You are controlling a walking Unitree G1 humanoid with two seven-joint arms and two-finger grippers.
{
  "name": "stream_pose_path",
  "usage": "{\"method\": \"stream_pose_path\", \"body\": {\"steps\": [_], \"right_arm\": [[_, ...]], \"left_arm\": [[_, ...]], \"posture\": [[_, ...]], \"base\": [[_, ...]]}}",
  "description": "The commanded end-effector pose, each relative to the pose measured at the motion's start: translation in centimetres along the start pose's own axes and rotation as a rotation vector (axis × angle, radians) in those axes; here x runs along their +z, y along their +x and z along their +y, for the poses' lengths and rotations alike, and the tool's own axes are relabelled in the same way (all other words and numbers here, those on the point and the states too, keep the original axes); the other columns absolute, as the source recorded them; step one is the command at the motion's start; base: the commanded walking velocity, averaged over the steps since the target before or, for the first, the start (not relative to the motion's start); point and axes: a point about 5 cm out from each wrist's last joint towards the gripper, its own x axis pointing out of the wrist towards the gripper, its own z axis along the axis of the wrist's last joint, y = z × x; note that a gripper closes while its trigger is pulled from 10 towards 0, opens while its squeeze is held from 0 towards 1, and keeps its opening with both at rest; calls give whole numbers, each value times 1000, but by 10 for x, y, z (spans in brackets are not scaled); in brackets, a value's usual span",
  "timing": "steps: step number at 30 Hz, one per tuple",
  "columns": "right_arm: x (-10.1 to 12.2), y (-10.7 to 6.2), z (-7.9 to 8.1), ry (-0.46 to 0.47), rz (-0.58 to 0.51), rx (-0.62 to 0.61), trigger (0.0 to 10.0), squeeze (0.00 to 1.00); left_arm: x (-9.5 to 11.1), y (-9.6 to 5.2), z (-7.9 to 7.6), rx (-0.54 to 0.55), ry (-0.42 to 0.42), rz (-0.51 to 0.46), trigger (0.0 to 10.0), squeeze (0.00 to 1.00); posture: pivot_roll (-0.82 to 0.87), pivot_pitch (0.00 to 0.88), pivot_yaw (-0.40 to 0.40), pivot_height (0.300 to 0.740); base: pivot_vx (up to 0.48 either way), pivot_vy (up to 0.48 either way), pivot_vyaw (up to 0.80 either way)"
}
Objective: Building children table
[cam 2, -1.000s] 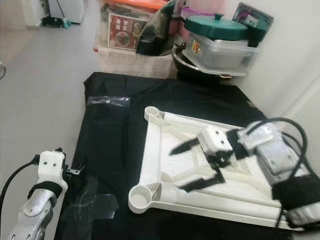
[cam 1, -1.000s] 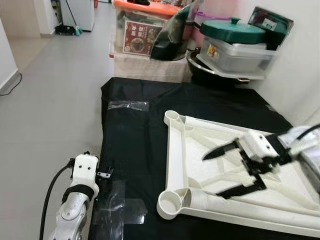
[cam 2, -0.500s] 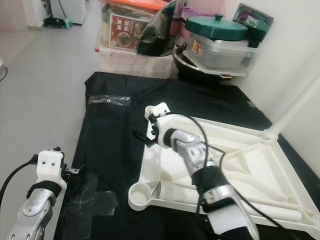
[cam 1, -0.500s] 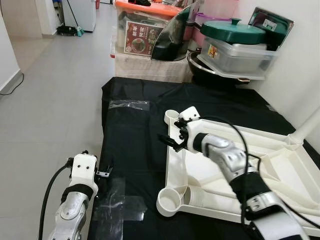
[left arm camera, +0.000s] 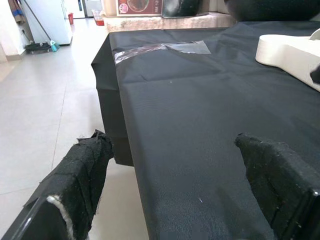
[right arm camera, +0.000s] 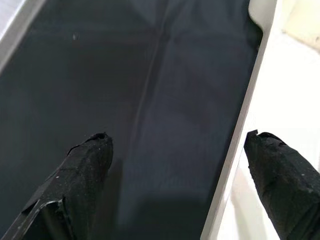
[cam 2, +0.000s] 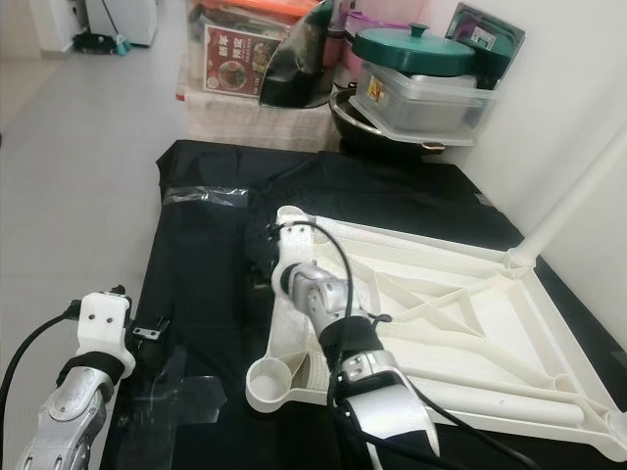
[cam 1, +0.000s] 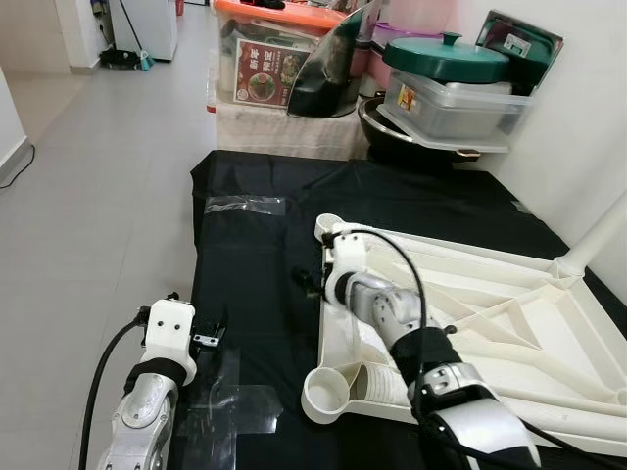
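A white plastic table top [cam 1: 460,313] lies upside down on a black cloth-covered surface [cam 1: 255,255]. One white leg [cam 1: 600,233] stands upright in its far right corner socket. Another white tube [cam 2: 505,397] lies inside along the near rim, by an empty round socket [cam 1: 326,392]. My right gripper [cam 1: 310,280] reaches over the top's left rim near the far left corner. It is open in the right wrist view [right arm camera: 177,136], one finger [right arm camera: 82,170] over cloth, the other over white plastic. My left gripper [left arm camera: 170,137] hangs open at the cloth's left edge.
Clear tape patches [cam 1: 245,206] sit on the cloth. At the far end stand storage boxes [cam 1: 269,73], a dark pan [cam 1: 411,137] and a tub with a green lid [cam 1: 451,59]. Grey floor [cam 1: 88,176] lies left; a white wall [cam 1: 588,108] stands right.
My right arm swung from over the middle of the table top to its left rim, and the gripper now points at the cloth. The left arm stayed put. The camera shifted slightly.
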Motion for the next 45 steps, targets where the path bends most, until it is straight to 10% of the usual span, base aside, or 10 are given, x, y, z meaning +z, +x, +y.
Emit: {"method": "stream_pose_path", "body": {"steps": [1,12,13,15,16,23,34,45], "right_arm": [[-7,0,-2,-8,32,-13,10000,0],[-37,6,-19,17,134,-141,10000,0],[-44,6,-21,51,161,-135,8039,0],[-44,6,-21,51,161,-135,8039,0],[-45,6,-19,55,155,-117,0,0],[-50,7,-14,56,144,-64,0,0],[-36,1,-5,-474,17,64,0,0],[-47,-29,-9,-788,15,329,0,0]], "left_arm": [[-6,-2,-5,-7,-8,27,10000,0],[-6,-1,-5,-7,-4,31,10000,0],[-7,-2,-6,-8,-2,34,10000,0],[-7,-2,-6,-8,-2,34,10000,0],[-7,-1,-6,-10,-1,35,10000,0],[-7,-2,-7,-15,1,37,10000,0],[-9,-2,-9,-18,5,46,10000,0],[-9,-3,-9,-22,4,50,10000,0]], "posture": [[127,0,-187,740],[131,0,-190,740],[129,0,-188,740],[129,0,-188,740],[129,0,-188,740],[129,0,-187,740],[119,0,-185,740],[106,0,-176,740]], "base": [[0,0,0],[0,0,0],[0,0,0],[0,0,0],[0,0,0],[0,0,0],[0,0,0],[0,0,0]]}}
